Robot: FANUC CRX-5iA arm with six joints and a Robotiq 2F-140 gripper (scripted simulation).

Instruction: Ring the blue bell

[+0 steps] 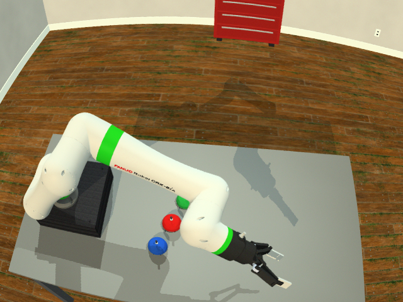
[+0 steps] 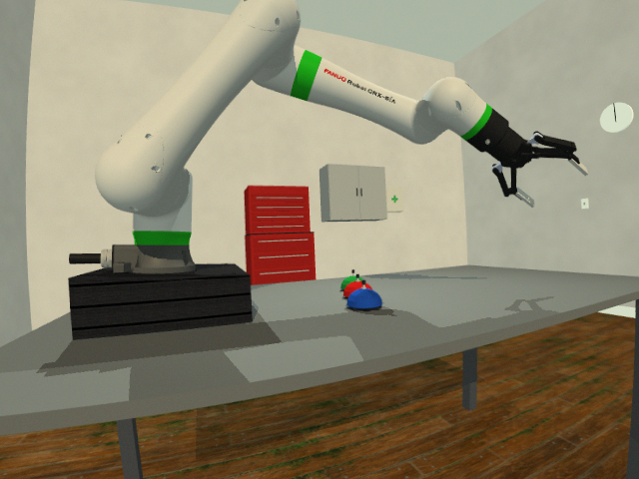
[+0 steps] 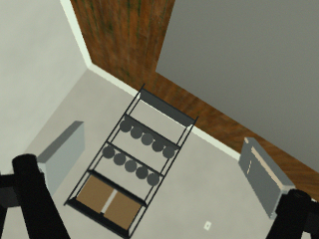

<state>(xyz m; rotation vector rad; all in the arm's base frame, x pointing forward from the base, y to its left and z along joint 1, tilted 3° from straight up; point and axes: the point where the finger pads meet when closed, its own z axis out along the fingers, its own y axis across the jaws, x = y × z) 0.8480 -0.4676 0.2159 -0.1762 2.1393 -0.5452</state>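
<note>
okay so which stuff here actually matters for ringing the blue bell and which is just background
Matters for the job:
blue bell, with its button on top
gripper, open and empty, high above the table and off to the side of the bells

Just there:
red bell and green bell, not to be pressed
table
red tool chest
wall cabinet
shelf rack
</note>
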